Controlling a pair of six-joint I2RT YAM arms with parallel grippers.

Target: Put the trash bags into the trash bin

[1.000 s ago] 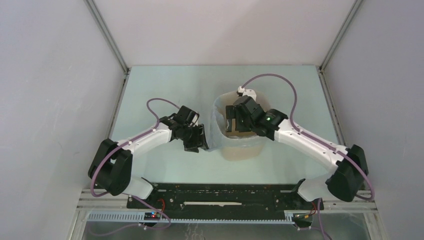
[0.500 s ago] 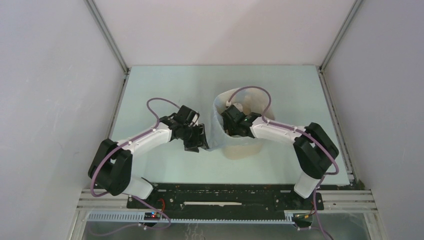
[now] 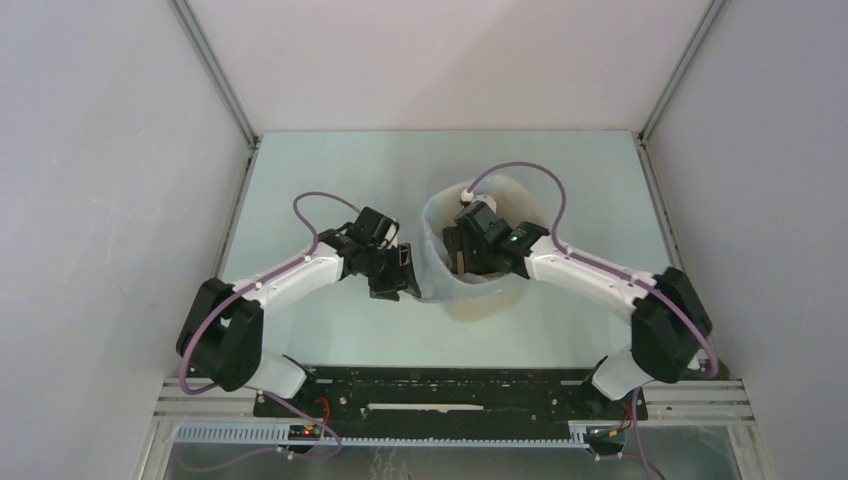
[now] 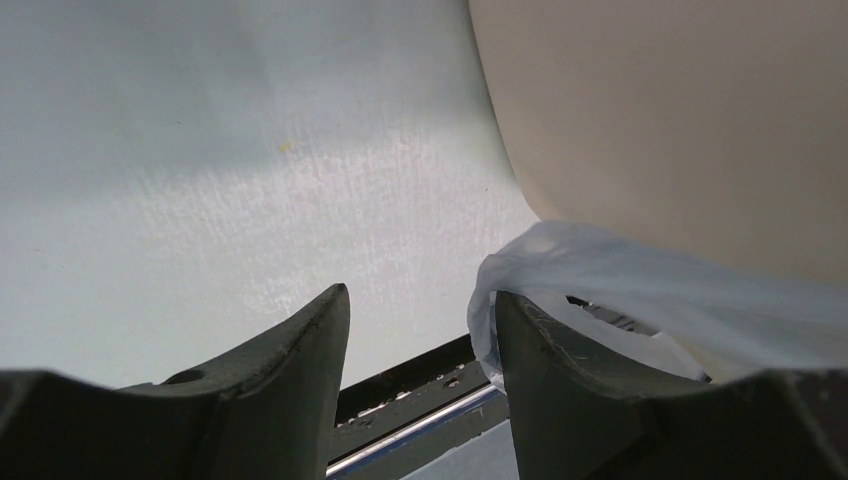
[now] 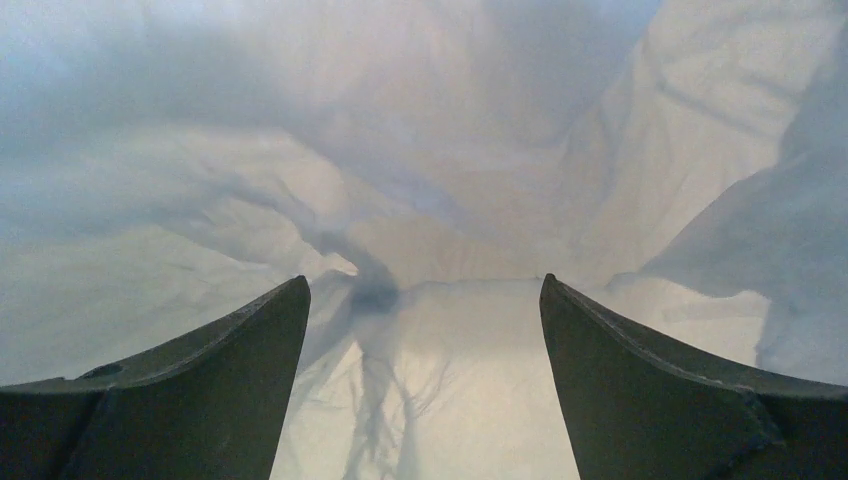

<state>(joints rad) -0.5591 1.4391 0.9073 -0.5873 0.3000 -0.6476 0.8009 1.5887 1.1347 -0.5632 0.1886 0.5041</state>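
Observation:
The beige trash bin (image 3: pixel 482 300) stands mid-table with the pale blue-grey trash bag (image 3: pixel 434 250) lining its mouth and folded over the rim. My right gripper (image 3: pixel 462 252) is open and reaches down inside the bag; in the right wrist view its jaws (image 5: pixel 424 282) stand wide apart above the wrinkled film (image 5: pixel 420 180) covering the bin's inside. My left gripper (image 3: pixel 402 274) is open at the bin's left side. In the left wrist view (image 4: pixel 420 296) the bag's edge (image 4: pixel 600 270) drapes over the right finger's tip (image 4: pixel 520 320), below the bin's wall (image 4: pixel 680 120).
The pale green table top (image 3: pixel 330 170) is boxed in by white walls on the left, back and right. The black base rail (image 3: pixel 450 390) runs along the near edge and shows between my left fingers (image 4: pixel 420 385).
My right arm swung its elbow inward and pushed the gripper into the bag, then drew back a little. The bin shifted slightly. My left gripper stayed at the bag's edge.

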